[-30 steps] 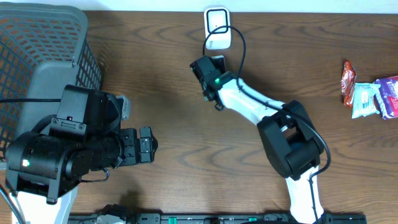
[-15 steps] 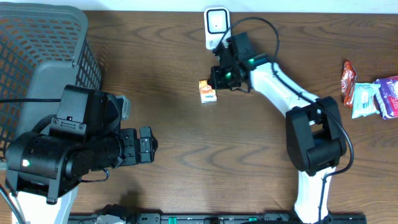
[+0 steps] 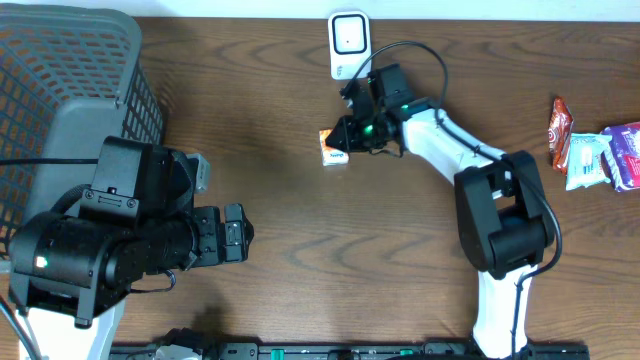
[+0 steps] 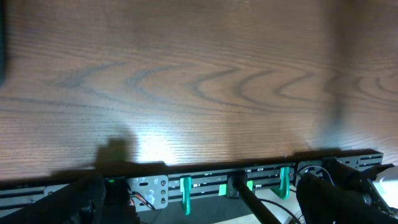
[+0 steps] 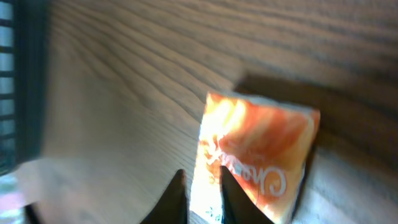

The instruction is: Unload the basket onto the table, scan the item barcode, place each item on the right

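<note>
The item, a small orange and white packet, lies flat on the wooden table below the white scanner. My right gripper hovers at the packet's upper right corner. In the right wrist view its two dark fingertips stand a narrow gap apart over the left edge of the orange packet, which fills only the lower middle of the frame. My left gripper rests at the left, open wide with nothing between its fingers, which look down on bare wood.
A grey mesh basket fills the far left corner. Several snack packets lie at the right edge. A black rail runs along the table's front edge. Its own cable loops over my right arm.
The packet came to lie on the table below the scanner. My right gripper shifted a little left towards it, and its fingertips parted slightly. The left arm stayed still.
</note>
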`<state>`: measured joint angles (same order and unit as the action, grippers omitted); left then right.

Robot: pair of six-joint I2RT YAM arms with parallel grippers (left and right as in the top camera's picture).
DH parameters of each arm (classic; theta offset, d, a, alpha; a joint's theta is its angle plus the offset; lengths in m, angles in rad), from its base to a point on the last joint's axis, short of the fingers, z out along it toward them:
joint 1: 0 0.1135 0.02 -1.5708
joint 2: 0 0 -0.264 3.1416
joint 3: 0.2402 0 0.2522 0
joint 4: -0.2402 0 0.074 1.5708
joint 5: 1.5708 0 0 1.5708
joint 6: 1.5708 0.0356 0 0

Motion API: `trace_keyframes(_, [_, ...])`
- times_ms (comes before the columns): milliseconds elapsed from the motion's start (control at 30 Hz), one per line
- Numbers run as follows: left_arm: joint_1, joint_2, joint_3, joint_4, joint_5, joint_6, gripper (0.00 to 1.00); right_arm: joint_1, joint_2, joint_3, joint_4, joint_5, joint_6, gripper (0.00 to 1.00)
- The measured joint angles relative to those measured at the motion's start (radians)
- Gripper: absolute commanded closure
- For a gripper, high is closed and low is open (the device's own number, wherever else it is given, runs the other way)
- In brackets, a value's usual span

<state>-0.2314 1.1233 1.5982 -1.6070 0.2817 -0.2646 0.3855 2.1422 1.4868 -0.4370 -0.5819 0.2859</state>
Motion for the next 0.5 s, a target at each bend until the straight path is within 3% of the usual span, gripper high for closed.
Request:
trace_keyframes(233, [0.000, 0.000, 0.000, 0.000, 0.000, 0.000, 0.02, 0.160, -0.106, -0.001, -0.034, 0.383, -0.008, 0.46])
trace_keyframes(500, [0.000, 0.000, 0.000, 0.000, 0.000, 0.000, 0.02, 0.358, -0.065, -0.001, 0.014, 0.921, 0.059, 0.43])
